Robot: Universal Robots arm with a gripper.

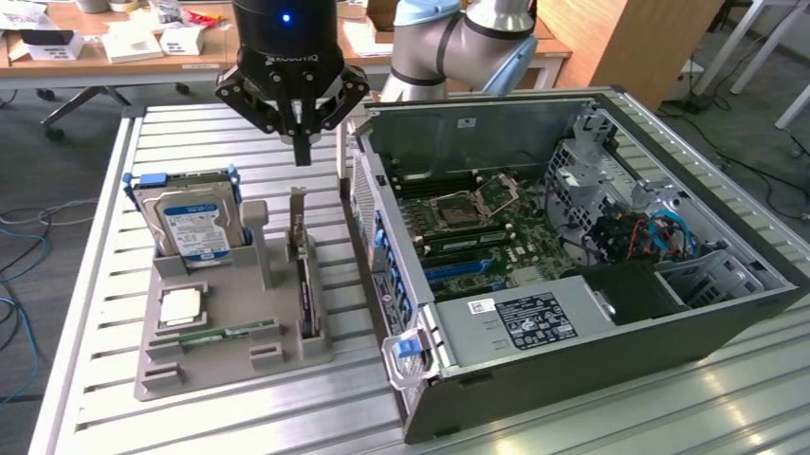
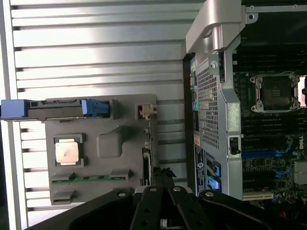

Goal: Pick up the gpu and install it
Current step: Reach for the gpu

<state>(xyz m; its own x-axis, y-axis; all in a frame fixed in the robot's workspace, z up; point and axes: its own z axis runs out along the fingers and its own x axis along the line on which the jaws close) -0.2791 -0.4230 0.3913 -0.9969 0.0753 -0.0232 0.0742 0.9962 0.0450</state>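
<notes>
Grey tray (image 1: pixel 190 372) on the counter (image 1: pixel 177 142) holds the gpu (image 1: pixel 303 284) on edge beside the open case (image 1: pixel 608 322), long axis running near-to-far in the exterior view, far end just below the end effector (image 1: pixel 302 152), fingers together, empty.

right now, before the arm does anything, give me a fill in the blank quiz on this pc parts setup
1. The gripper hangs above the gpu with its fingers ____.
2. The hard drive carries a ____ label.
3. The computer case stands on the exterior view's ____ of the gray holder.
Missing words: shut; blue; right.
</notes>
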